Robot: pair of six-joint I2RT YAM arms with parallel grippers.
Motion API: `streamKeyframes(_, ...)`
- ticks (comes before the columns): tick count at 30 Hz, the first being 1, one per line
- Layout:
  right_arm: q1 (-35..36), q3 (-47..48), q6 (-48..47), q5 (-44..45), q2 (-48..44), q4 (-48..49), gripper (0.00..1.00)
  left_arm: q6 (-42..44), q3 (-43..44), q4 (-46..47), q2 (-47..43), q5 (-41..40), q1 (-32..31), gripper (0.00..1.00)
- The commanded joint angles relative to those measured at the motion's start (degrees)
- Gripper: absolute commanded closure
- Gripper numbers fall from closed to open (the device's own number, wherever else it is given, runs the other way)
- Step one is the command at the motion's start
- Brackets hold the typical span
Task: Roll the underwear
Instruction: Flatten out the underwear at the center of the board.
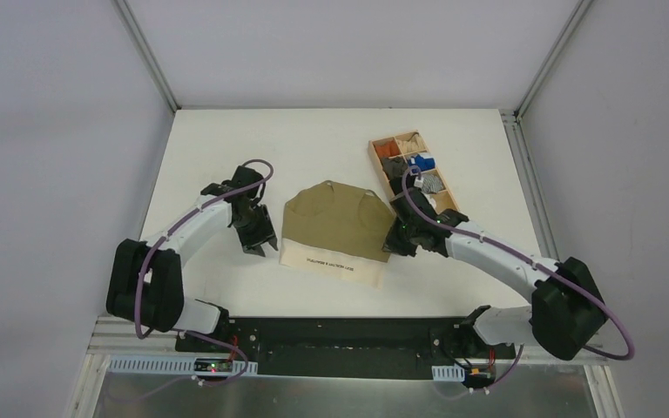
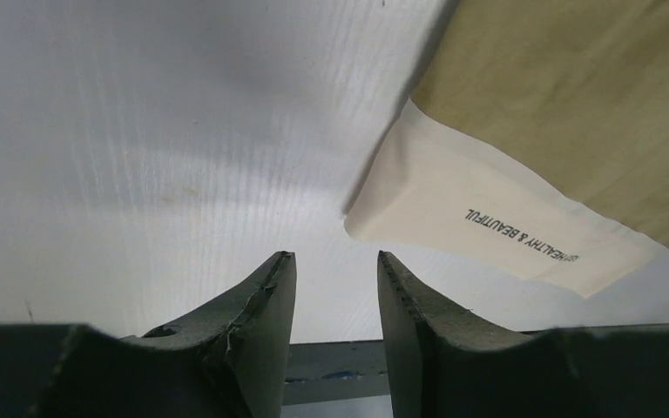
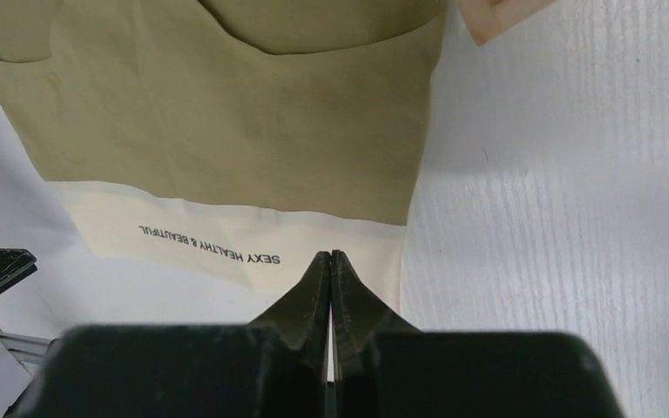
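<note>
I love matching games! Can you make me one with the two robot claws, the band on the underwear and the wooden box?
Things:
1. left gripper
2. right gripper
3. waistband
4. wooden tray

States:
a. cream-white with dark letters
b. jaws apart, nothing between them
c. jaws shut
d. holds small fabric bundles

Pairs: 1-b, 2-c, 3-a, 4-d

Underwear (image 1: 335, 228) on table (image 1: 226, 148) — tray (image 1: 380, 165) behind, rightward

Matt cloth underwear (image 1: 335, 222), matt white table (image 1: 226, 148), wooden tray (image 1: 375, 155)
</note>
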Motion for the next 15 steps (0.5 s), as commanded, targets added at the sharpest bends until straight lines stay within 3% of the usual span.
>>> streamKeyframes(1,0.3,0.3,-0.3,0.3,5.0,2.8,1.0,-2.7,-2.1,5.6,2.8,0.3,-0.9,0.58)
streamKeyframes(4,0.3,1.2,-0.7,0.3,8.9,3.8,1.0,-2.6,-2.9,9.1,5.9,2.9,-1.5,0.58)
streamKeyframes(7,0.2,1.6,-0.8,-0.2,11.6,5.0,1.0,-3.2,-3.0,10.7,9.0,2.5,-2.2,0.64)
streamKeyframes(11,0.4,0.1,-0.4,-0.9,13.7,6.3,1.0,-3.6,-2.9,10.8,11.5,0.5,-2.7,0.79)
streamKeyframes(14,0.7,-1.3,0.2,-2.0,14.6,6.9,1.0,-3.8,-3.1,10.3,12.1,-0.6,-2.8,1.0)
streamKeyframes(15,1.1,-1.6,0.6,-2.1,14.6,6.9,1.0,-3.9,-3.3,10.3,11.8,-0.8,-2.8,1.0)
